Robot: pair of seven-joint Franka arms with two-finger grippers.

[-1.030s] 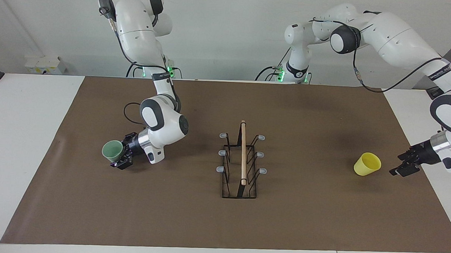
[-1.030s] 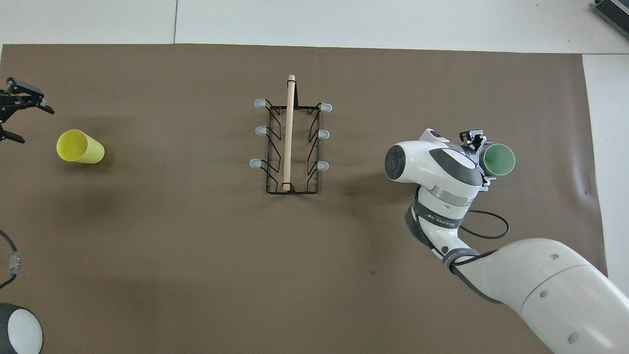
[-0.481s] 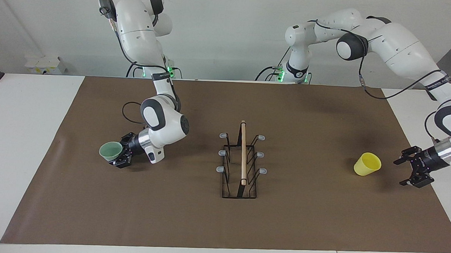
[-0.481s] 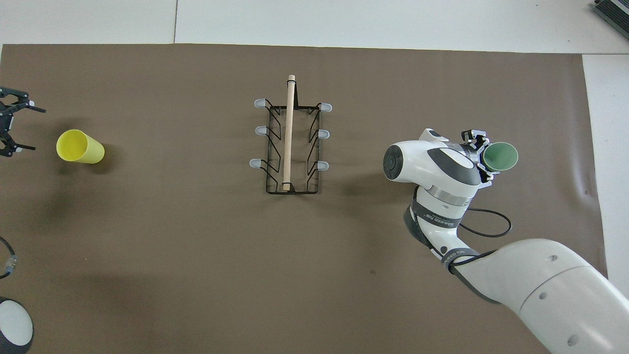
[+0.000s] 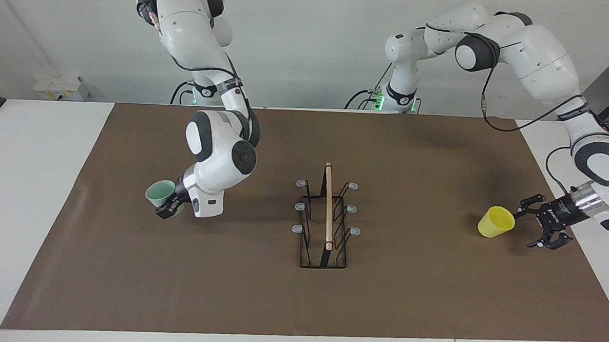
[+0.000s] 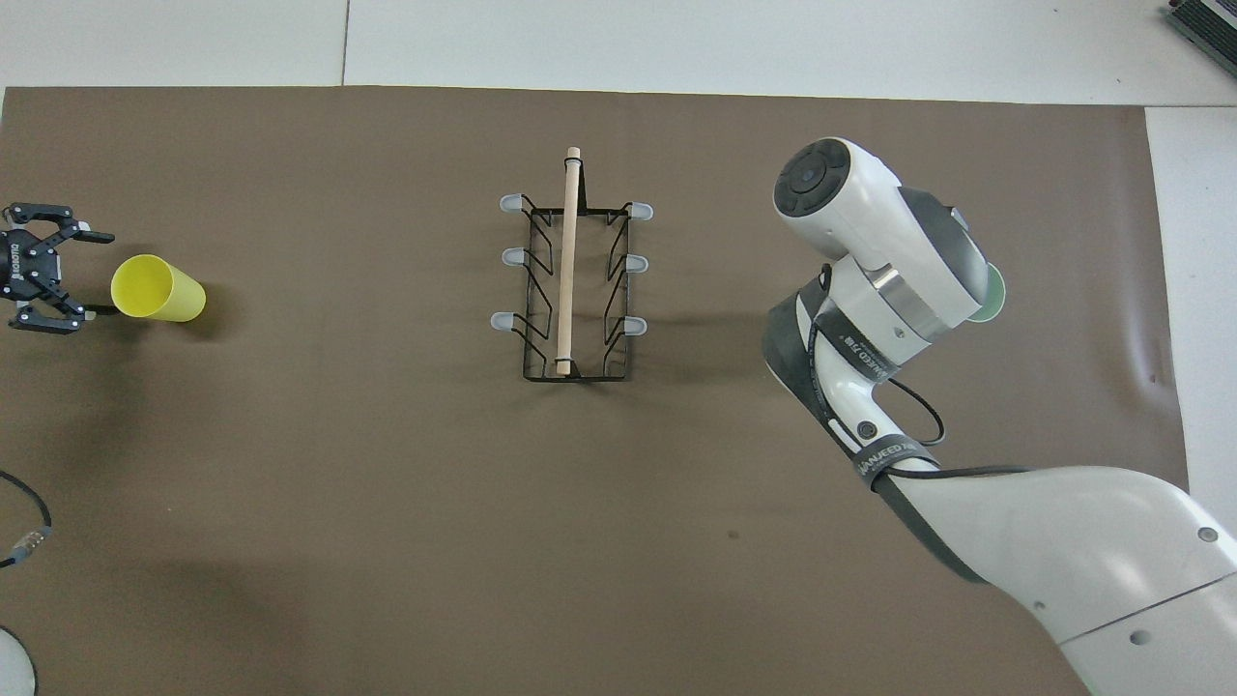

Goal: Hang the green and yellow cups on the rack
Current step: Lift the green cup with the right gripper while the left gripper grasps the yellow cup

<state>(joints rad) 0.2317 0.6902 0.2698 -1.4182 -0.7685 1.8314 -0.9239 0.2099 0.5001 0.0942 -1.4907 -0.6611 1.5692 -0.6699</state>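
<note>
So the green cup is clamped between the fingers of the right gripper and is held tilted in the air over the brown mat, toward the right arm's end of the table. From the overhead view only a sliver of that cup is seen, since most of it is covered by the wrist.

The yellow cup is standing upright on the mat toward the left arm's end, well apart from the rack. The left gripper is moving in just beside it with its fingers spread wide. The mouth of the yellow cup is pointed up, and the fingertips are reaching just about to its rim, though contact can't be made out.

The rack is standing in the middle of the mat between the two grippers, all six grey-tipped prongs bare, with the wooden rod handle running along its top.
</note>
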